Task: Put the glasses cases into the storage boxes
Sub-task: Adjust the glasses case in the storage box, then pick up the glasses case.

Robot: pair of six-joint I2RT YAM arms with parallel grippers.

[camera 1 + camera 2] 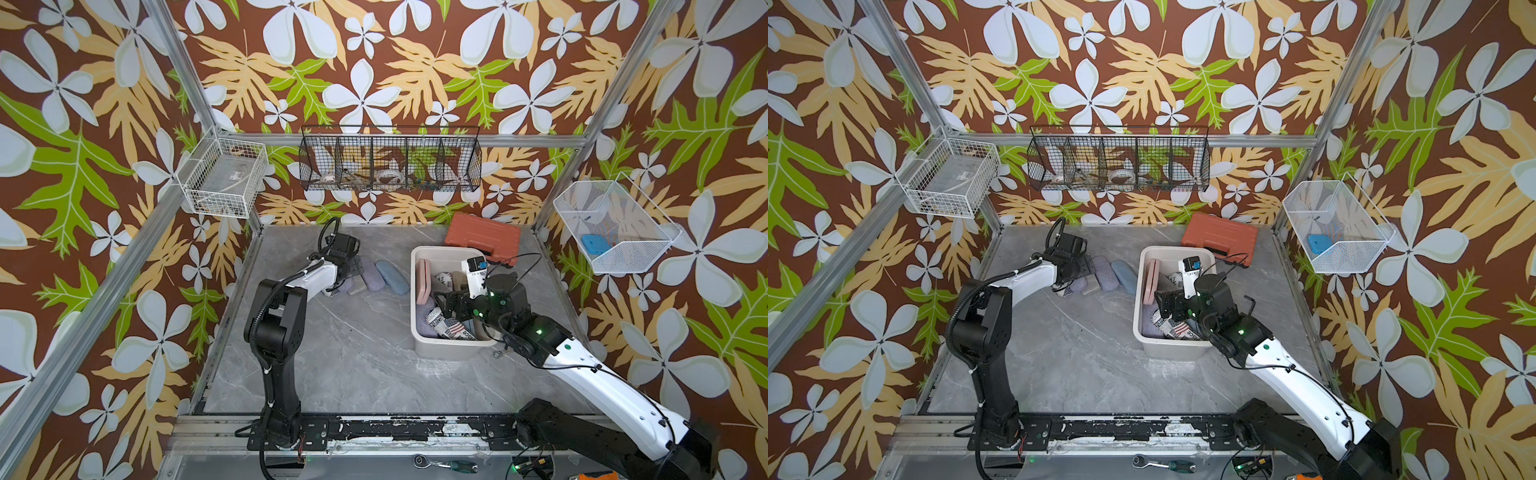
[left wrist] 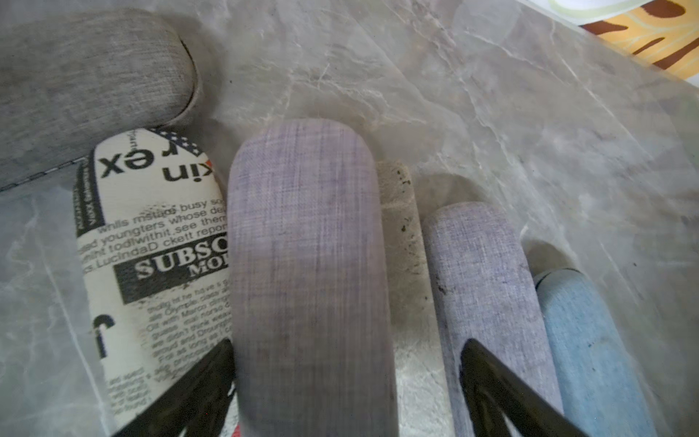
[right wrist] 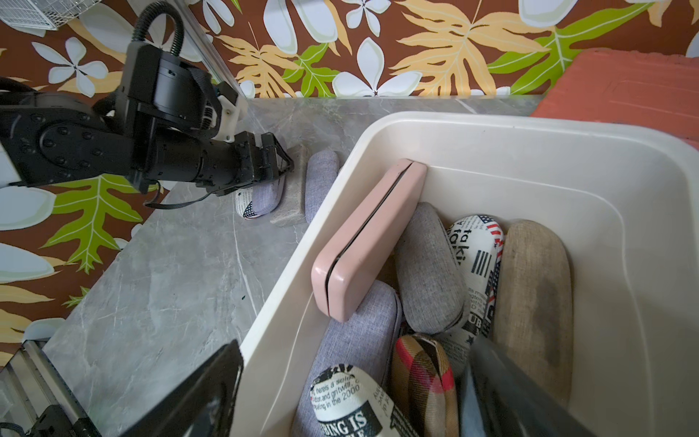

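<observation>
Lavender case (image 2: pixel 310 265) at far left sits between wide jaws of left gripper (image 2: pixel 348 344), unclamped. Right gripper (image 3: pixel 355 344), wide and empty, hangs over cream tub (image 3: pixel 491 128) of cases (image 3: pixel 427 265).

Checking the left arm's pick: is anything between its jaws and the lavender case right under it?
Nothing visible. The left gripper has its jaws open astride the lavender case. A newspaper-print case sits close against one side and a beige slab against the other, so finger room looks tight.
</observation>
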